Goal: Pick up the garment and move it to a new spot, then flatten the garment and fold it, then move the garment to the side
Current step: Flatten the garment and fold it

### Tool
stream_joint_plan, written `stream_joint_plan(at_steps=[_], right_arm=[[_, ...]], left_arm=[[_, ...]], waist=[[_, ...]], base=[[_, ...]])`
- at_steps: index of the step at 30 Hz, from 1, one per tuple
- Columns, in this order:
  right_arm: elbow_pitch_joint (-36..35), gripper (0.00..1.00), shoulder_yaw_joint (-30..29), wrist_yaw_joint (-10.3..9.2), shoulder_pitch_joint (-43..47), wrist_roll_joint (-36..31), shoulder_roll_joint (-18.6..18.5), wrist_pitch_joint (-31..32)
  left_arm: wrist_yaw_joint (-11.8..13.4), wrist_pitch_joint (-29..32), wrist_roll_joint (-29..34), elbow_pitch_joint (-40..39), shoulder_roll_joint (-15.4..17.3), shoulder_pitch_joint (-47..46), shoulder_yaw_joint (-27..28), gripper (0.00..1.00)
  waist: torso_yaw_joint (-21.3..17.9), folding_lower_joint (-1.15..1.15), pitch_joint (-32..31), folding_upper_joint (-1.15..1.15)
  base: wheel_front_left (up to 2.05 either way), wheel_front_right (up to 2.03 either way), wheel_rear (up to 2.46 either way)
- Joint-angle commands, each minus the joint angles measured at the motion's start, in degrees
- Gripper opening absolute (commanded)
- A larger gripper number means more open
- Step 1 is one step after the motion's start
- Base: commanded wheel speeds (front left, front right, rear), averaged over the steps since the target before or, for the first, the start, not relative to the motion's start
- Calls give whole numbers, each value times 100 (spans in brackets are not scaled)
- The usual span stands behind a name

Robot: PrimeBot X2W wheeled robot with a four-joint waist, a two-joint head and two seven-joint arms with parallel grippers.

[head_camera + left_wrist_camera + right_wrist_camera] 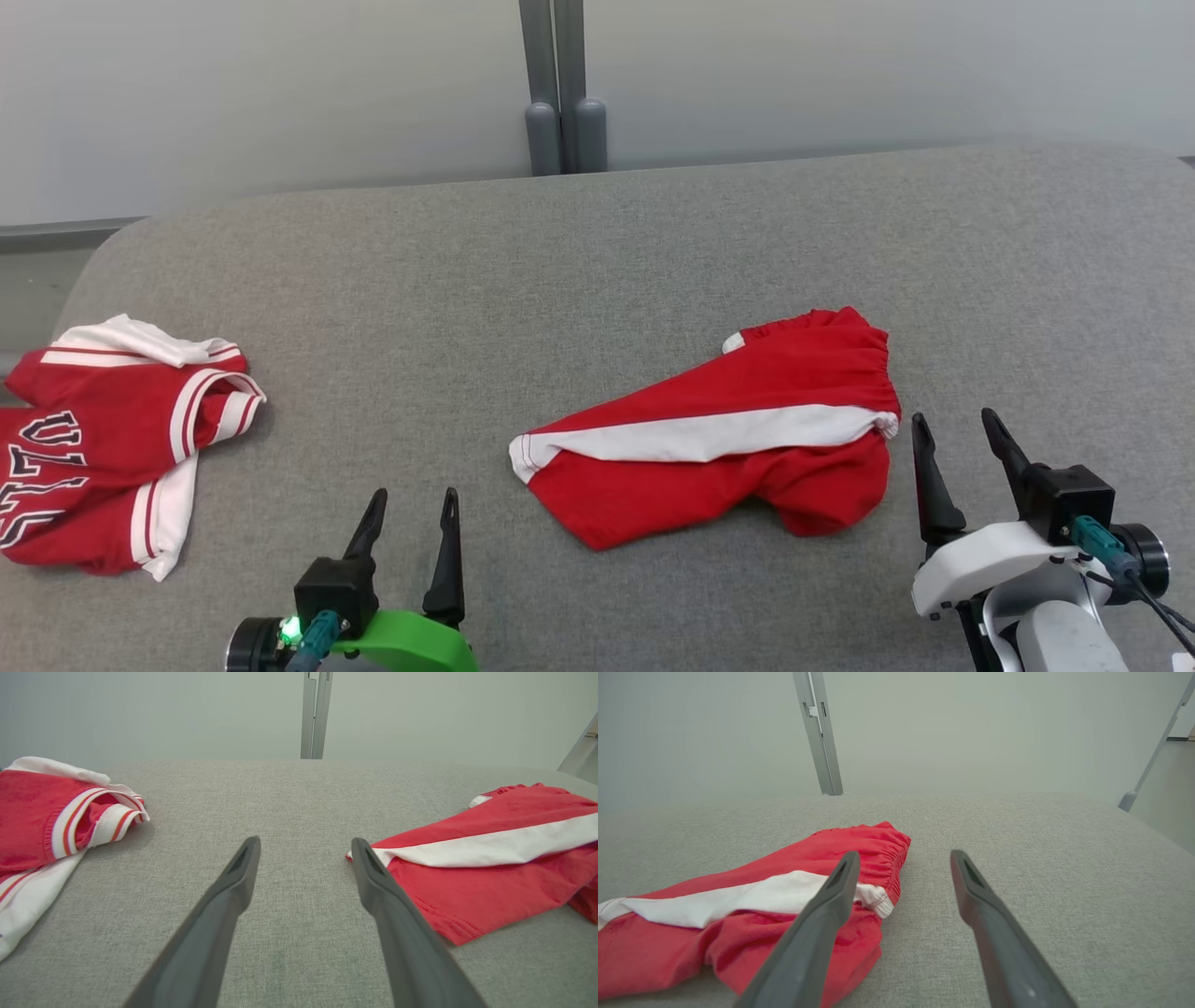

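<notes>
The garment (728, 439), a pair of red shorts with a white side stripe and a gathered waistband, lies crumpled and partly folded on the grey fabric surface (560, 280), right of centre. My right gripper (954, 417) stands open just right of the waistband, holding nothing. In the right wrist view the garment (738, 905) lies left of the open right gripper (904, 854), behind the left finger. My left gripper (414, 495) is open near the front edge, left of the leg hem. In the left wrist view the garment (490, 872) lies right of the left gripper (305, 841).
A red and white jersey (103, 448) with dark lettering lies bunched at the far left, also seen as the jersey (42, 812) in the left wrist view. A grey post (563, 93) stands behind the surface's back edge. Bare fabric lies between the two pieces.
</notes>
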Motion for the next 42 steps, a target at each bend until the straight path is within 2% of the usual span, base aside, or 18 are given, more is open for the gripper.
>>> stream_joint_plan(at_steps=[1,10,22,25,32,33,34,35,38,42], right_arm=[[-1,100,27,0,43,54,-4,-2],[-51,100,192,0,-269,173,-5,-2],[-125,100,279,0,-561,238,-6,-2],[-137,100,249,0,-595,250,-3,-2],[-160,100,197,0,-644,259,-4,-2],[-164,100,190,0,-651,265,-4,-2],[-169,100,187,0,-661,269,-3,-2],[-171,100,179,0,-666,271,-3,-2],[-146,100,162,0,-667,295,-3,-2],[-109,100,238,0,-655,403,-2,-3]], left_arm=[[-3,-3,-71,-23,18,37,4,100],[-387,-3,-1205,460,21,-574,-344,100],[-494,-3,-1995,1420,21,-1453,-664,100],[-469,-3,-2074,1568,21,-1528,-731,100],[-233,1,-2036,1762,22,-1638,-667,98],[-232,2,-2021,1785,22,-1645,-673,75],[-249,3,-2003,1816,22,-1660,-692,42],[-273,3,-1982,1845,22,-1676,-707,0],[-306,4,-1964,1860,14,-1690,-729,0],[-203,-2,-1838,1604,32,-1671,-449,0]], waist=[[-7,0,40,0],[-125,0,509,0],[-529,0,958,0],[-608,0,1035,0],[-730,0,1165,0],[-736,0,1178,0],[-741,0,1193,0],[-743,0,1203,0],[-728,0,1219,0],[-653,0,1214,0]], base=[[0,0,0],[0,0,0],[0,0,0],[0,0,0],[0,0,0],[0,0,0],[0,0,0],[0,0,0],[0,0,0],[0,0,0]])
